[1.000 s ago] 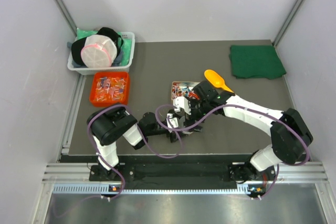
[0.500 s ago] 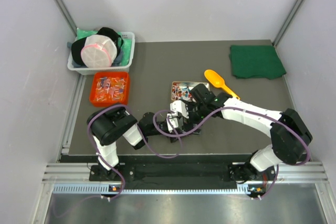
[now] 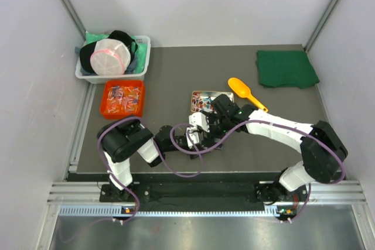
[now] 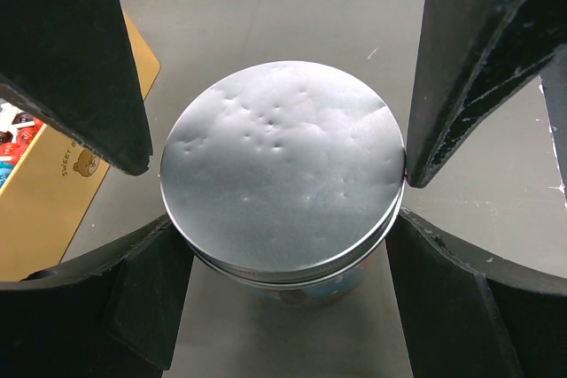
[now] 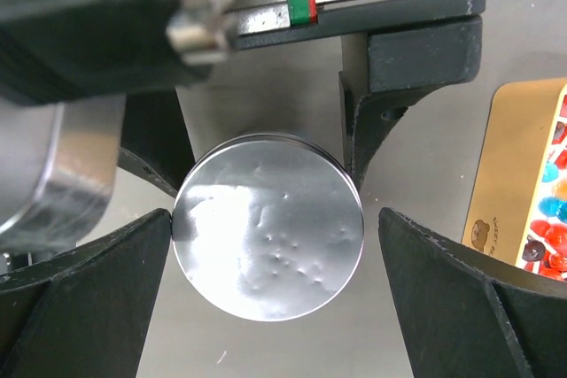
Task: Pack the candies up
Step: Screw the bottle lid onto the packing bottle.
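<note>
A small jar with a dented silver lid (image 4: 282, 165) stands on the grey mat. My left gripper (image 4: 283, 219) is shut on its sides, low at the mat (image 3: 193, 140). My right gripper (image 5: 275, 214) hangs over the lid (image 5: 268, 236), open. Its left fingertip touches the lid's rim and its right fingertip stands apart. In the top view the right gripper (image 3: 203, 127) hides the jar. Candies lie in a gold tin (image 3: 202, 99), also at the right edge of the right wrist view (image 5: 523, 183), and in an orange tray (image 3: 123, 99). The orange scoop (image 3: 246, 92) lies beside the tin.
A white bin (image 3: 140, 57) with a cap and a pink-rimmed lid stands at the back left. A folded green cloth (image 3: 286, 68) lies at the back right. Purple cables loop around both arms near the jar.
My right gripper has barely moved. The left gripper has stayed on the jar.
</note>
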Robot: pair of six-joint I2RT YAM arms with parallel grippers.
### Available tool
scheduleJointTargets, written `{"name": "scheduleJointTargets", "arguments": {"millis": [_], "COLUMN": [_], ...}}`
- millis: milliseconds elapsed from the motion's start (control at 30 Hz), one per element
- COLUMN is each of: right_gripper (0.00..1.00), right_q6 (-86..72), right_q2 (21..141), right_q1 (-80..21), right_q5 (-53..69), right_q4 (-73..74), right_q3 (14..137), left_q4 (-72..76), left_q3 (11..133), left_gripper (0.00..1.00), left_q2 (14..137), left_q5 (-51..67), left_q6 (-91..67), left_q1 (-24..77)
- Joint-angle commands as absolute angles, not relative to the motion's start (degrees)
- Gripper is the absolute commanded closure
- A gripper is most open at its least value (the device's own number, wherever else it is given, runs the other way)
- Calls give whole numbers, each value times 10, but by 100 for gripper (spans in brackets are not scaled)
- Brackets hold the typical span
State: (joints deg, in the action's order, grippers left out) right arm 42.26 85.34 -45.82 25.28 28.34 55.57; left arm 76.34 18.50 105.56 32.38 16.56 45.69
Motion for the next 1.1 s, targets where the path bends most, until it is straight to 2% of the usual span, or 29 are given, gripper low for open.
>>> {"name": "scheduleJointTargets", "arguments": {"millis": [0,167,267,300,367,467,1067], "right_gripper": [1,2,11,17,24,28,27], "right_q6": [436,434,426,424,411,392,173], "right_q2": [865,870,869,869,868,867,896], "right_q1": [-476,-479,-483,-483,-483,-483,-485], "right_q5": [252,236,222,220,217,210,139], "right_q4": [294,290,282,283,283,280,225], "right_q3": [549,547,538,537,534,530,522], "left_q4": [819,818,818,819,819,826,934], "left_q3": [181,182,182,182,183,182,154], "left_gripper": [23,24,24,24,24,24,24], "left_q2": [1058,1057,1058,1058,1058,1059,1066], "left_q5": [330,329,323,321,311,290,128], "left_q6": [167,167,167,166,168,169,195], "left_q1": [459,459,459,459,459,459,473]}}
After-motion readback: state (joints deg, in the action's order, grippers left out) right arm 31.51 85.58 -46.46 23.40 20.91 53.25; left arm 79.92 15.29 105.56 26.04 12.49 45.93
